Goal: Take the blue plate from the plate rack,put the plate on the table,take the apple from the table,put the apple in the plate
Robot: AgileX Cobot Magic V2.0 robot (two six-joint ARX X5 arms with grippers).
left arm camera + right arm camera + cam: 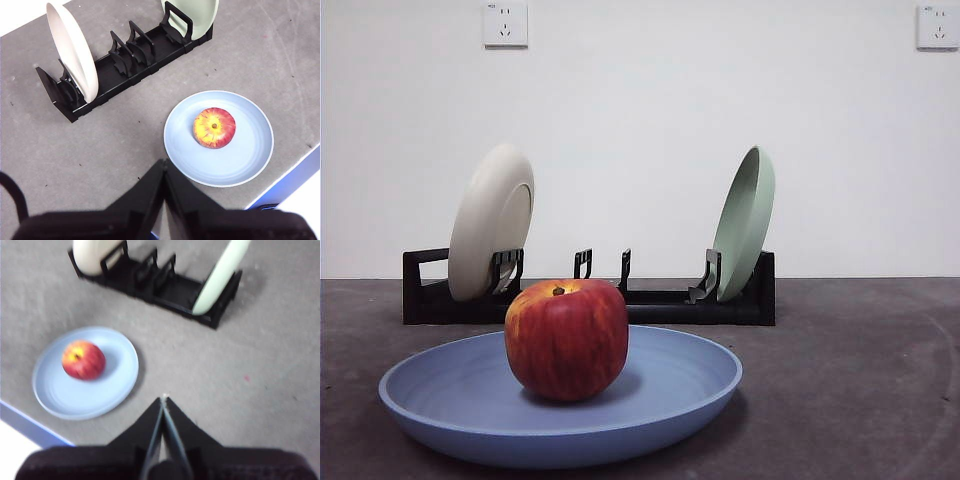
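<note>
The blue plate (560, 400) lies flat on the dark grey table (860, 380) in front of the black plate rack (590, 300). The red apple (566, 338) sits upright in the plate's middle. Both show in the left wrist view, plate (250, 150) and apple (214, 128), and in the right wrist view, plate (120, 370) and apple (83, 360). My left gripper (164, 165) is shut and empty, high above the table beside the plate. My right gripper (163, 401) is shut and empty, also raised and apart from the plate. Neither gripper shows in the front view.
A cream plate (490, 222) stands in the rack's left end and a pale-green plate (744, 222) in its right end. The rack's middle slots (131, 47) hold nothing. The table's near edge (295, 170) runs close to the blue plate.
</note>
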